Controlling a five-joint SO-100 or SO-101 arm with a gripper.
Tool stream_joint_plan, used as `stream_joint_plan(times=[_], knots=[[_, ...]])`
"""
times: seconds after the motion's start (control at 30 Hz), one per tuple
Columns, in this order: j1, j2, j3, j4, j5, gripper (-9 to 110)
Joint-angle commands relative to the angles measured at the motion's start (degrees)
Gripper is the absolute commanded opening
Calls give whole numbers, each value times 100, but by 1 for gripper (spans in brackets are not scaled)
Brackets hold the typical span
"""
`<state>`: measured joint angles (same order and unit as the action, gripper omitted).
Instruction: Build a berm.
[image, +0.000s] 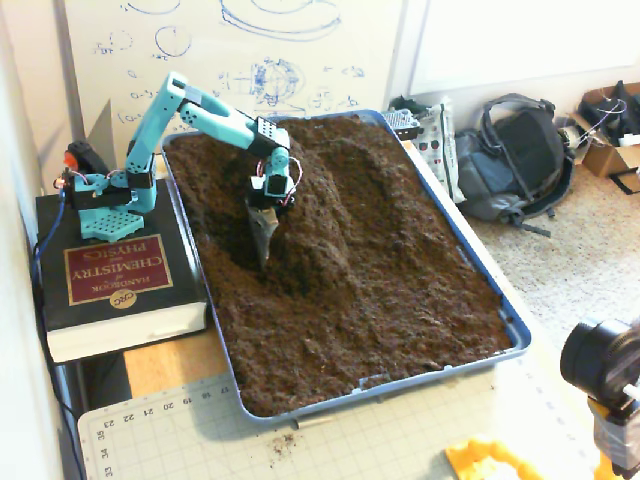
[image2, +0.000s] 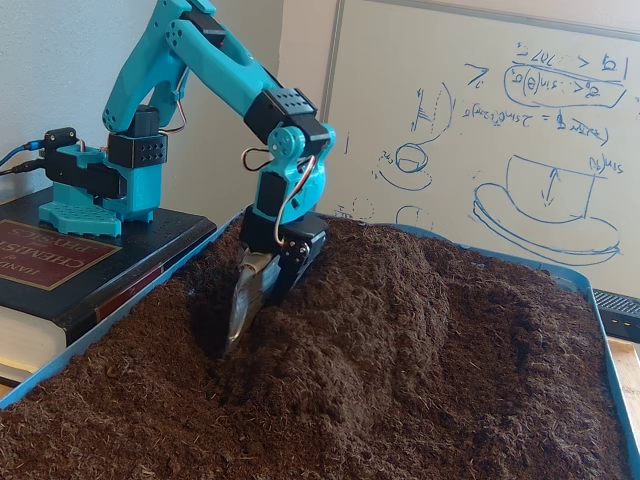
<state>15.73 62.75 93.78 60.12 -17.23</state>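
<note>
A: Listing item one: arm (image: 200, 105), teal, base seated on a thick book (image: 115, 285) just beside the tray (image: 440, 375). Reason, as I judge it: the book lifts the base so the arm can reach down over the tray wall into the soil.

B: Item two?

A: Claw (image: 264, 245), pointed downward, carrying a metal blade (image2: 243, 305). Tip sunk into soil at the foot of the berm's flank in both fixed views (image2: 232, 345). Jaws appear together, blade and dark finger nearly touching; nothing else seen between them.

B: Why that angle?

A: Judgement only: a steep blade at the slope's foot suits pushing loose soil up against the ridge.

B: Item three, berm?

A: Berm (image: 325, 200), a rounded ridge running lengthwise down the tray's middle from the far end, tapering toward the near half. Trough (image: 225, 225) between it and the arm-side wall, where the claw works. Same ridge fills the low view (image2: 400, 300).

B: Status?

A: Ridge formed; shaping seems to be underway.
</note>
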Motion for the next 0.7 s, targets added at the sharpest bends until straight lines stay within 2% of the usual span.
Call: stream_joint_plan(times=[0.0, 0.67], knots=[[-158, 650, -668, -141, -35, 1], [-466, 2109, -650, -132, -26, 1]])
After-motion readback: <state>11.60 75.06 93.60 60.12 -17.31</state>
